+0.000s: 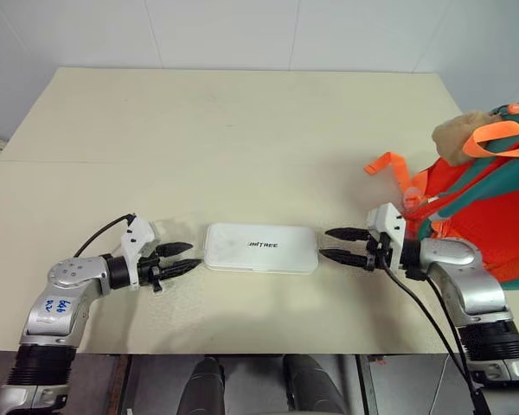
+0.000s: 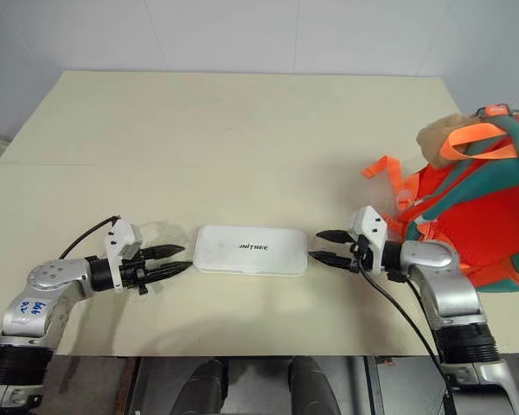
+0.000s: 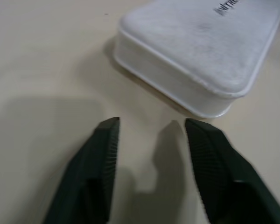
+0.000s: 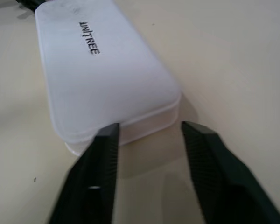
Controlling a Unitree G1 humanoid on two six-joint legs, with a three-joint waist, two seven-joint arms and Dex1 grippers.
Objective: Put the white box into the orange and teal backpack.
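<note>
Both grippers stood with fingers parted and held nothing: left gripper just off the white box's left end, right gripper just off its right end, each pointing inward at it. Box lay flat on the cream table, near the front edge. Orange and teal backpack sat at the table's right edge, beyond the right gripper.
</note>
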